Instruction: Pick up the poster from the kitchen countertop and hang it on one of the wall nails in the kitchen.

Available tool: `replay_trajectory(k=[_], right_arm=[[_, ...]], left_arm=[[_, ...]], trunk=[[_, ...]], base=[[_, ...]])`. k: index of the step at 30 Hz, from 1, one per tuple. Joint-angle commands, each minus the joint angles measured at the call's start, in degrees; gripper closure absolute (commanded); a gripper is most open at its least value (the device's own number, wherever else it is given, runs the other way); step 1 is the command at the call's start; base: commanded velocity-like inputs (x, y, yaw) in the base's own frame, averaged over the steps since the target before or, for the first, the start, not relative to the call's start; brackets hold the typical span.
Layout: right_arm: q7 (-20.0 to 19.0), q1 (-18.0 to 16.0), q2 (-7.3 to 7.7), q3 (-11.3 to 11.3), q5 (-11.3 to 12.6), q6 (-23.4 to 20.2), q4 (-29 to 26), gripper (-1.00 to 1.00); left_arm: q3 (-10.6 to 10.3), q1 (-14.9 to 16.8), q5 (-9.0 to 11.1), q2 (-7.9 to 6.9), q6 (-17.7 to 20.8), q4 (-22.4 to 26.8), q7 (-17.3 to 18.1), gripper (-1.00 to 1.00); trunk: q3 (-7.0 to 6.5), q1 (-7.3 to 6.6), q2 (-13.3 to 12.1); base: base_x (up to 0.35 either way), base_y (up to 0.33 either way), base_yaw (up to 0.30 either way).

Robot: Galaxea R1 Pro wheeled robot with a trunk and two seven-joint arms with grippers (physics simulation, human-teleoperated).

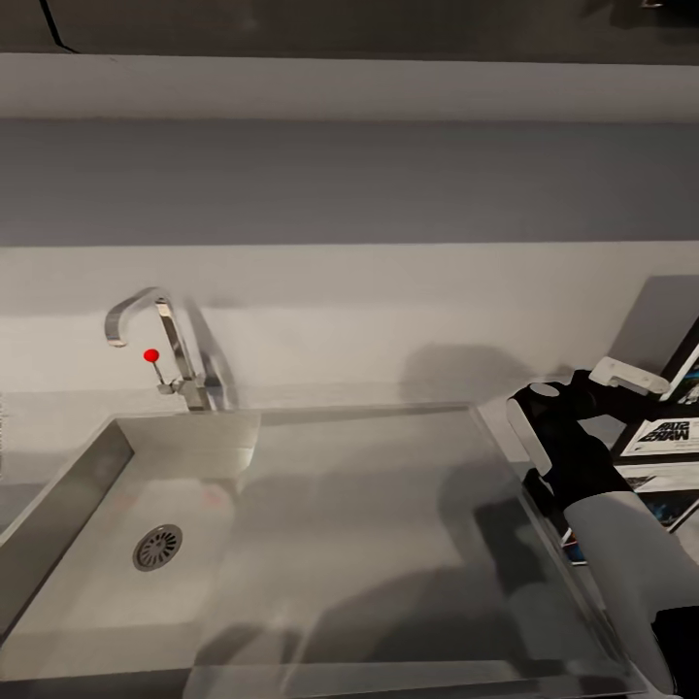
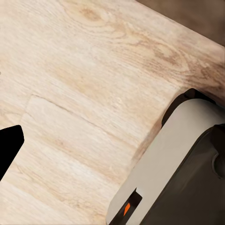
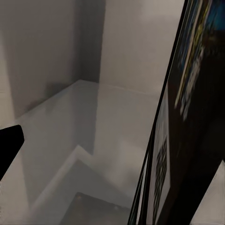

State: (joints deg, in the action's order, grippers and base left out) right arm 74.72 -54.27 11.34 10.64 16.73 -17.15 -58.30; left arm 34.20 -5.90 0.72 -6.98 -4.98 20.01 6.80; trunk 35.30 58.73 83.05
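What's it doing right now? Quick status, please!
Right gripper reaching at the black-framed, white-bordered poster, grip unclear. Left arm hangs over pale wooden floor. Square steel sink alongside.

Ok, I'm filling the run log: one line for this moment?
phase: reaching | right gripper: at black-framed white-bordered poster, grasp unclear | poster: leaning on wall right of steel sink | left arm: over wood floor

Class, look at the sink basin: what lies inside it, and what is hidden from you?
Inside the sink a round drain sits on the bare steel floor. The right arm covers the far right edge beside the poster.
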Motion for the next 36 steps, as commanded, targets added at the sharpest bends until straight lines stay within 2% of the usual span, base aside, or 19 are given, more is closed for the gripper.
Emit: replay_trajectory(k=[1,36], right_arm=[[0.44,-0.05,0.09,0.25,0.40,-0.60,-0.06,-1.00],[0.51,-0.05,0.09,0.17,0.40,-0.60,-0.06,-1.00]], left_arm=[[0.42,0.01,0.07,0.04,-0.03,0.04,0.49,-1.00],[0.44,0.01,0.07,0.04,-0.03,0.03,0.46,-1.00]], trunk=[[0.04,0.00,0.03],[0.04,0.00,0.03]], base=[[0.000,0.020,0.000],[-0.003,0.004,-0.015]])
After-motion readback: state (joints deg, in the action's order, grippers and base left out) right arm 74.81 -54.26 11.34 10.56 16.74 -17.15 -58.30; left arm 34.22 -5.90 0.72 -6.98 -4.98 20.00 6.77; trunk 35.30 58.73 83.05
